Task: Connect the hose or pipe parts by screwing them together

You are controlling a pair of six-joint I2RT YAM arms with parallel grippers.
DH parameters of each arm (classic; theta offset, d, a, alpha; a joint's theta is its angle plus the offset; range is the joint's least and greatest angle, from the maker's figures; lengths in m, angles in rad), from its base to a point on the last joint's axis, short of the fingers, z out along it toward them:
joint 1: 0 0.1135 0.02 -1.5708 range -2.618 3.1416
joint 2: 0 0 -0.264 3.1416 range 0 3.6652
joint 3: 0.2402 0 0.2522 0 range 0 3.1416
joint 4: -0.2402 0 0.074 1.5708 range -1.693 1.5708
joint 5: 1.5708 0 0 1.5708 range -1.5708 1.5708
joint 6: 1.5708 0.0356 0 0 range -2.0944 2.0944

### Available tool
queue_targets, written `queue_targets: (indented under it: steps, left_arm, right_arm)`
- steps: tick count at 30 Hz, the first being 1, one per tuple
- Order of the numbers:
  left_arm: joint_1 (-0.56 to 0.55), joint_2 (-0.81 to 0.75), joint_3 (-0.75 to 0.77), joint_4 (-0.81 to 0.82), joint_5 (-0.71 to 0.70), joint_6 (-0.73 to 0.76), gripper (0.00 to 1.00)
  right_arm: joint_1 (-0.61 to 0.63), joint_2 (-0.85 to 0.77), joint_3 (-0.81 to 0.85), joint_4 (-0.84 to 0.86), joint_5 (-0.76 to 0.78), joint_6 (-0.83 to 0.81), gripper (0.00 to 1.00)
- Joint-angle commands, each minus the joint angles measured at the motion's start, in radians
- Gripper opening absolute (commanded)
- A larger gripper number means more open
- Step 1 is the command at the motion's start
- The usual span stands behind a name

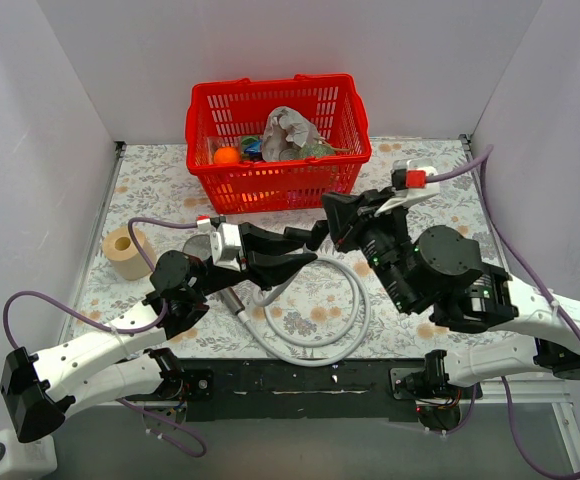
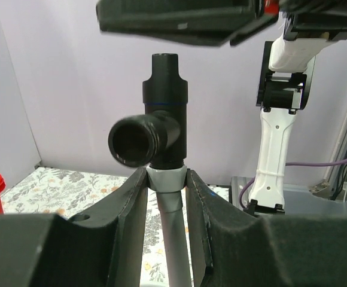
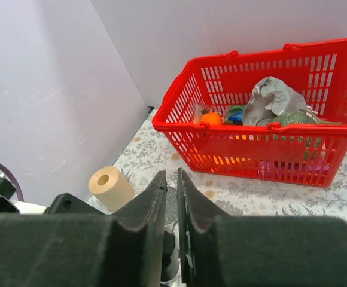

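Floral-clothed table point(image 1: 423, 149) with two arms meeting fingertip to fingertip over its middle. Beyond both grippers, at the far wall, stands a red plastic basket point(image 1: 270, 180) holding an orange ball point(image 3: 210, 118), a crumpled grey wrapper point(image 3: 272, 98) and other small items. The light-grey flexible hose point(image 1: 315, 358) lies in one wide loop on the cloth below and to the near side of the two grippers, and one end rises from the loop into the left gripper point(image 2: 166, 179). That gripper is clamped on the hose's pale end collar, the tube running down between the fingers point(image 2: 131, 215). A black T-shaped fitting point(image 2: 164, 119) stands upright on the collar above the fingertips, its side port facing back toward the wrist. The right gripper point(image 3: 172, 179) hangs directly over the top of this fitting, close to it. Its fingers are drawn almost together with a narrow slit between them, and whether anything is caught there cannot be told. The shower head point(image 1: 232, 298) lies on the cloth beneath the left wrist, its dark handle pointing toward the near edge and its grey disc largely hidden by the arm. A roll of tan tape point(image 1: 125, 252) sits well off to the left of the left gripper.
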Motion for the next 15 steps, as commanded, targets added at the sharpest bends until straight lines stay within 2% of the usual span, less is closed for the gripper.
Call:
queue_targets:
  steps: [1, 4, 6, 8, 10, 11, 12, 14, 15]
  left_arm:
    - [-0.006, -0.038, 0.006, 0.053, -0.004, -0.028, 0.00]
    - [-0.006, -0.040, 0.000, 0.053, -0.002, -0.031, 0.00]
    - [-0.006, -0.038, 0.002, 0.053, -0.001, -0.033, 0.00]
    - [-0.006, -0.038, 0.003, 0.052, 0.001, -0.036, 0.00]
    - [-0.006, -0.038, 0.006, 0.047, 0.001, -0.039, 0.00]
    - [-0.006, -0.037, 0.006, 0.044, 0.001, -0.042, 0.00]
    - [-0.006, -0.038, 0.009, 0.041, -0.001, -0.048, 0.00]
    - [-0.006, -0.037, 0.009, 0.033, 0.001, -0.052, 0.00]
    - [-0.006, -0.037, 0.011, 0.032, 0.002, -0.054, 0.00]
  right_arm:
    - [0.002, -0.019, 0.104, 0.027, -0.016, -0.151, 0.17]
    - [0.002, -0.011, 0.127, -0.001, -0.031, -0.177, 0.17]
    - [0.002, -0.005, 0.132, -0.007, -0.032, -0.183, 0.27]
    - [0.004, 0.020, 0.160, -0.039, -0.031, -0.185, 0.27]
    - [0.002, 0.030, 0.185, -0.059, -0.051, -0.194, 0.22]
    - [0.002, 0.040, 0.219, -0.087, -0.078, -0.212, 0.08]
    - [0.002, 0.046, 0.239, -0.105, -0.151, -0.223, 0.01]
    - [0.002, 0.076, 0.300, -0.209, -0.233, -0.234, 0.01]
    - [0.002, 0.086, 0.350, -0.242, -0.327, -0.239, 0.01]
